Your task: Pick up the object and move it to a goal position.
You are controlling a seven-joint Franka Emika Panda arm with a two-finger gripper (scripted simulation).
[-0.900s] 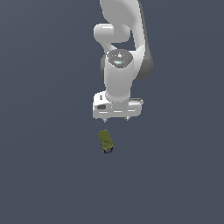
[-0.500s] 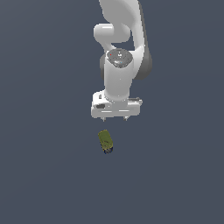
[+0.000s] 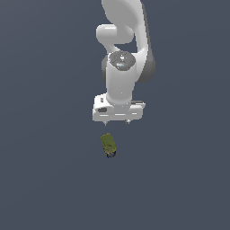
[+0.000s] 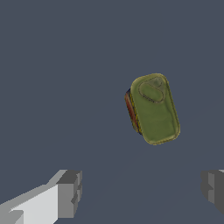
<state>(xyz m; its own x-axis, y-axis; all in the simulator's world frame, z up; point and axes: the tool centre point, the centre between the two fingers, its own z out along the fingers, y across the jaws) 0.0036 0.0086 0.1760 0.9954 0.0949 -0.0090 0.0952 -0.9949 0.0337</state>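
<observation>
Over the last second I see almost no change: my gripper (image 3: 116,121) sits about where it was, perhaps a shade lower, and the can (image 3: 108,145) lies exactly where it lay, so nothing has been picked up yet. The fingers (image 4: 69,194) are spread wide, far wider than the can, and hold nothing. On the wrist view the can (image 4: 154,108) lies flat on the grey floor (image 4: 65,78), ahead of the fingertips rather than between them. On the exterior view it lies just below the gripper and apart from it. How high I hover is hard to read here. I judge the approach unfinished: centre over it, then descend.
</observation>
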